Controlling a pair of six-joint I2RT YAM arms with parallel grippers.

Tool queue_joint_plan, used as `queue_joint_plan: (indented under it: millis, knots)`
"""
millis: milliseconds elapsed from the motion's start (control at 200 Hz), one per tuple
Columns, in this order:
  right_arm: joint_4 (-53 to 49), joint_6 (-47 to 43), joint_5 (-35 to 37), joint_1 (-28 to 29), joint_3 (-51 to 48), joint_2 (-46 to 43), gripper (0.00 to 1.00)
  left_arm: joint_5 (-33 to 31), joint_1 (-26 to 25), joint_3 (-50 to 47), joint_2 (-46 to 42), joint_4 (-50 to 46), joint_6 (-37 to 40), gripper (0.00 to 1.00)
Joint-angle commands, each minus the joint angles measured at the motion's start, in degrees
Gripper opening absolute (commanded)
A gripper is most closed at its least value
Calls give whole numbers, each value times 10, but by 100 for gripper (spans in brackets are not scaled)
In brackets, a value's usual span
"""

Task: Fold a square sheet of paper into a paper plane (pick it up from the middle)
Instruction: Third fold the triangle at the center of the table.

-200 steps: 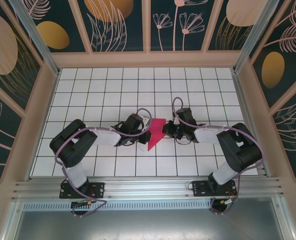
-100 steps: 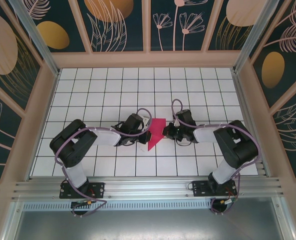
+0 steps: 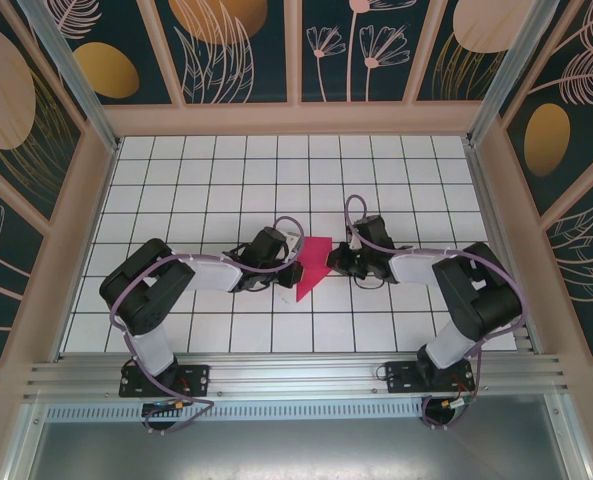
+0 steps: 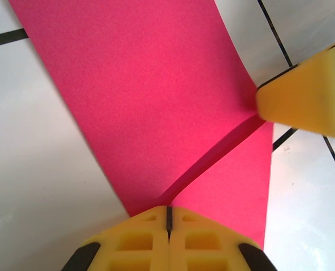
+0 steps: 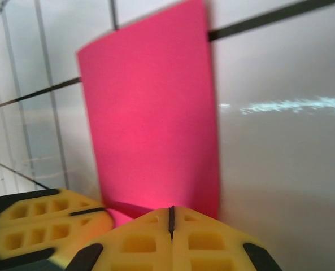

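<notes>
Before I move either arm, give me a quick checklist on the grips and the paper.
1. Left gripper shut on the sheet of paper: ok.
2. Right gripper shut on the sheet's opposite side: ok.
3. Diagonal fold line running between the two grips: ok, seen from the left wrist.
4. Paper untorn: ok where visible.
5. Grippers not touching each other: cannot tell, they sit very close.
6. Folded edges lined up: cannot tell.
</notes>
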Motion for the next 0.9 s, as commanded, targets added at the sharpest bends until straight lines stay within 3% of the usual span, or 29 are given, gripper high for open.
queue_joint_plan:
  millis: [0, 185, 440, 550, 686, 786, 896]
  knots:
    - [5, -6, 20, -8, -9, 22, 5, -20, 1, -8, 24, -72, 4, 0]
    - [-8, -12, 17, -10, -4, -6, 7, -21, 1, -4, 11, -79, -6, 3]
    - [-74, -38, 38, -26, 17, -105, 15, -73, 1, 45, -71, -124, -47, 38]
    - [-71, -37, 30, -40, -2, -130, 23, -89, 1, 64, -94, -147, -48, 43]
    - [-37, -17, -4, -46, -28, -134, 27, -73, 1, 72, -103, -159, -46, 33]
    - [-7, 0, -27, -47, -44, -124, 28, -2, 1, 71, -109, -146, -43, 19]
    - [14, 9, -40, -46, -51, -110, 29, 76, 1, 69, -105, -124, -46, 12]
